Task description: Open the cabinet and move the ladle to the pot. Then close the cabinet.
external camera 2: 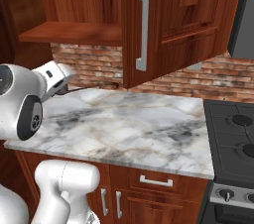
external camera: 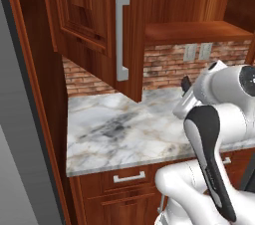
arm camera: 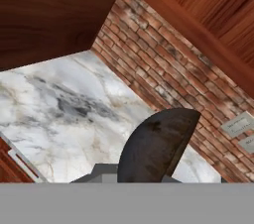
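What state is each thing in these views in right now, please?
cabinet: both doors swung open, inner shelf bare where visible.
ladle: held in the pincer, dark bowl lifted above the counter.
pincer: shut on the ladle.
counter: marble top, nothing resting on the visible part.
stove: burners bare in the part shown.
drawer: closed.

Marble counter (external camera 2: 134,124) beside black stove (external camera 2: 233,139), brick backsplash (external camera: 164,67) behind.
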Controlling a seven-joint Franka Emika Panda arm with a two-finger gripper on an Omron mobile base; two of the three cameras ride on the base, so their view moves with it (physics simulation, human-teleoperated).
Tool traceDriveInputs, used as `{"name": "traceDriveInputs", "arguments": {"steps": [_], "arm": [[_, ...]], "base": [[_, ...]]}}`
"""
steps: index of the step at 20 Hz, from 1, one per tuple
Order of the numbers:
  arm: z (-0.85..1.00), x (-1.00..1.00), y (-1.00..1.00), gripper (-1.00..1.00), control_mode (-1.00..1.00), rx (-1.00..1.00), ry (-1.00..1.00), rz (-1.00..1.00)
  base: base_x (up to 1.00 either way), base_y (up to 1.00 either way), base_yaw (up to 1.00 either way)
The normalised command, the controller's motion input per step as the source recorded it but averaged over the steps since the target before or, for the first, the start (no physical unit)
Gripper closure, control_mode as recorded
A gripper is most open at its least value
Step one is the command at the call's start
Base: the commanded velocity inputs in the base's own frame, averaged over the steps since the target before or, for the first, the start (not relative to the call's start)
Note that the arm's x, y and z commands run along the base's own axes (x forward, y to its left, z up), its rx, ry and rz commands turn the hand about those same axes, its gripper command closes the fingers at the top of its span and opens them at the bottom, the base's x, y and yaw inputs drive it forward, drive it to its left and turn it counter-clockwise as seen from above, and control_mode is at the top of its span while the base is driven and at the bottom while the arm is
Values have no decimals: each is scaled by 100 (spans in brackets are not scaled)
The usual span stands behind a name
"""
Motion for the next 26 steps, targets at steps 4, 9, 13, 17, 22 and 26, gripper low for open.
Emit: {"name": "traceDriveInputs", "arguments": {"steps": [4,9,13,17,22,26], "arm": [[0,-76,0,100,-100,-9,3,1],[0,-78,0,100,-100,-6,0,0],[0,-81,0,100,-100,-5,0,0],[0,-75,-2,100,-100,-4,1,0],[0,-53,-15,100,-100,-2,0,0],[0,-2,-20,100,-100,0,0,1]], "base": [[0,0,0],[0,0,0],[0,0,0],[0,0,0],[0,0,0],[0,0,0]]}}
